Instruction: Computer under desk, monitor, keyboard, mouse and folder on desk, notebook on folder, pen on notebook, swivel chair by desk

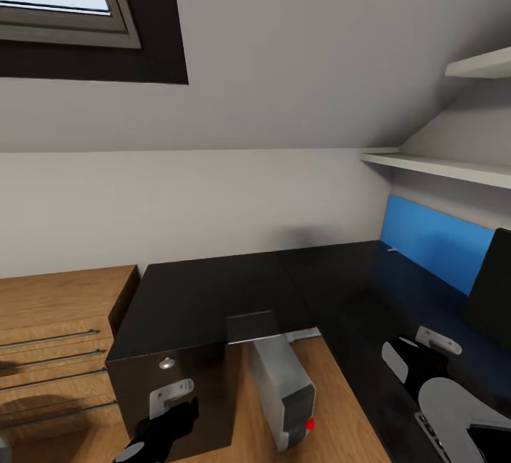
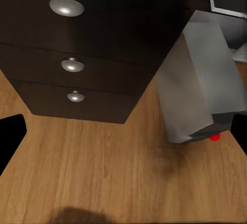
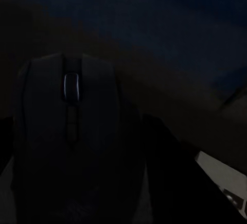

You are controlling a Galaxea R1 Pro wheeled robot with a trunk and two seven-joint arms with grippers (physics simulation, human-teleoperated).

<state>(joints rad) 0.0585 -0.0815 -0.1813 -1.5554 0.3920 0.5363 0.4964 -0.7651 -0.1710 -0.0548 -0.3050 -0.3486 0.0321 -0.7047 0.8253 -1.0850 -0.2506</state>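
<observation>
The glossy black desk [image 1: 213, 293] runs in an L toward its blue back panel [image 1: 433, 240]. Under it stands the light-grey computer [image 1: 284, 385] [image 2: 198, 85] with a red button on its front. The monitor [image 1: 493, 286] shows as a black edge at the far right. My right gripper [image 1: 419, 364] hangs over the desk's right wing, shut on the dark mouse [image 3: 69, 131]. A corner of the keyboard [image 1: 429, 431] [image 3: 226, 183] lies beside it. My left gripper [image 1: 170, 413] [image 2: 126, 131] is open, low in front of the desk's drawers, with nothing between its fingers.
A black drawer unit [image 2: 77, 64] with three round knobs stands under the desk's left end, beside the computer. A light wooden chest of drawers [image 1: 57, 335] stands to the left. White shelves [image 1: 440, 165] hang above the desk at right. The floor [image 2: 103, 172] is wood.
</observation>
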